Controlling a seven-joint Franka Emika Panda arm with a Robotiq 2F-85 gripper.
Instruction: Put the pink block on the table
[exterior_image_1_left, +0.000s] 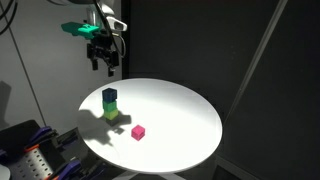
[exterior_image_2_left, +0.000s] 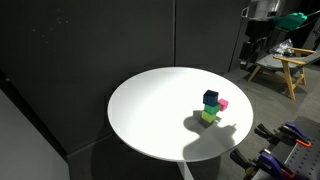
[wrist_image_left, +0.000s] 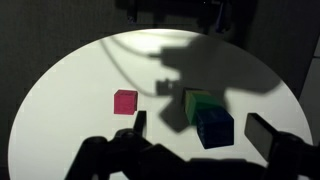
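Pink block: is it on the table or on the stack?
On the table. The pink block rests alone on the white table, beside the blue cube stacked on the green cube.

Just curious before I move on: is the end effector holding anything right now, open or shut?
End effector: open, holding nothing.

table (exterior_image_1_left: 190, 120): smooth matt white | pink block (exterior_image_1_left: 138, 132): matt (plastic or foam, can't tell) | backdrop (exterior_image_2_left: 90, 40): dark cloth
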